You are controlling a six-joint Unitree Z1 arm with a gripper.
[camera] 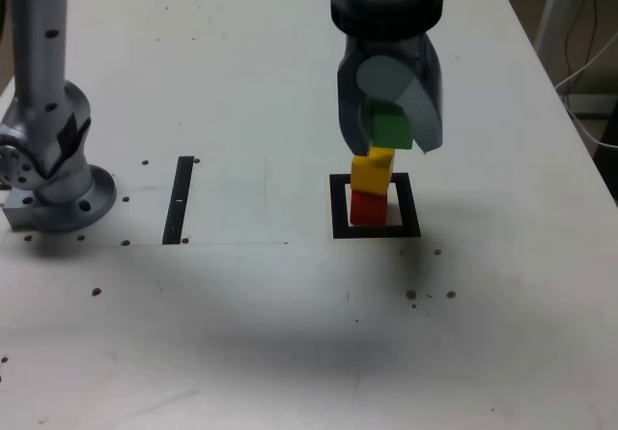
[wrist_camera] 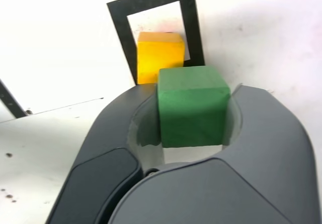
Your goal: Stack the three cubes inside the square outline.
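Jaws clamped on green cube (wrist_camera: 191,105), arm pointing down over yellow cube (camera: 372,171) atop red cube (camera: 366,208).

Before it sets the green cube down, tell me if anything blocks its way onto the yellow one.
Nothing visible does. The green cube, held in the gripper, hangs just above the yellow cube, whose top is bare; the yellow cube sits on the red cube inside the square outline.

White tabletop (camera: 290,333) fills most of exterior view, surface scuffed, small dark specks scattered. Thin black strip (camera: 180,200) lies flat on it. Beyond far right edge: dark floor, white cable (camera: 587,68), light-coloured furniture leg (camera: 552,5). Even light, soft shadow across near tabletop.
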